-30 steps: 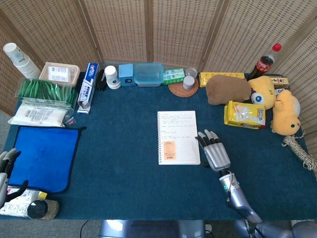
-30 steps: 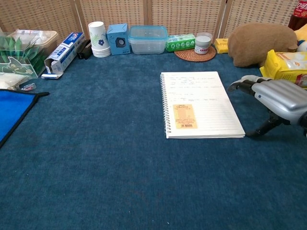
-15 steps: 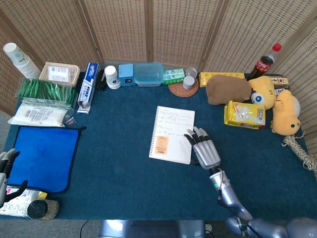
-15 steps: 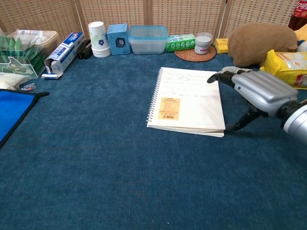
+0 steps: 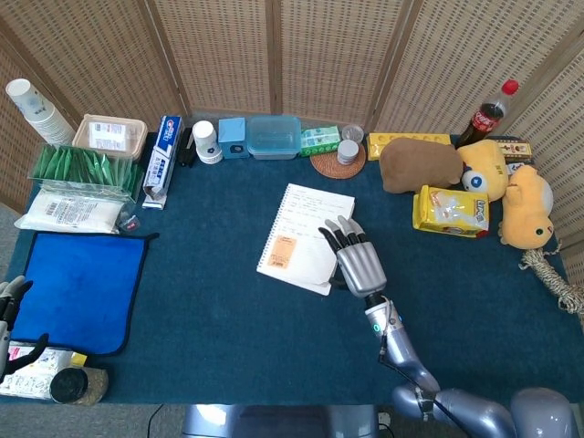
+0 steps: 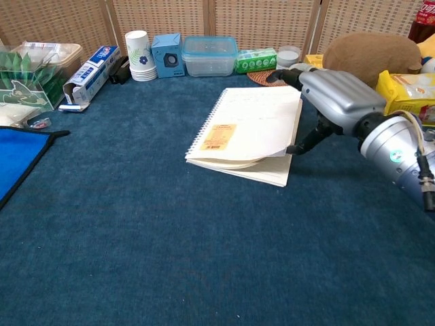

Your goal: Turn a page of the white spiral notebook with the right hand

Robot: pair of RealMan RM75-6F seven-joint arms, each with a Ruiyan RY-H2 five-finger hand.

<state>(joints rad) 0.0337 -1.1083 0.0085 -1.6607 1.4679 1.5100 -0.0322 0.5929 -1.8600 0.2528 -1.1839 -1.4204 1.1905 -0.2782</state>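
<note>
The white spiral notebook (image 5: pixel 294 235) (image 6: pixel 239 133) lies open mid-table, turned at an angle, with an orange sticker on its top page. That top page bows upward along its right edge. My right hand (image 5: pixel 356 260) (image 6: pixel 338 93) is at that edge, with its fingers (image 6: pixel 285 73) reaching over the page and its thumb (image 6: pixel 304 141) tucked under the lifted edge, so it holds the page. My left hand (image 5: pixel 9 308) hangs off the table's near-left corner with its fingers apart and nothing in them.
A blue cloth (image 5: pixel 82 285) covers the left side. Cups (image 6: pixel 138 53), a toothpaste box (image 6: pixel 90 73), a lidded container (image 6: pixel 209 54) and a coaster (image 5: pixel 338 162) line the back. A brown plush (image 6: pixel 370 60), a yellow packet (image 5: pixel 451 210) and a cola bottle (image 5: pixel 486 113) stand on the right.
My right hand has swept left and further back, pushing the notebook leftward and rotating it. The top page's right edge has risen off the stack over my thumb.
</note>
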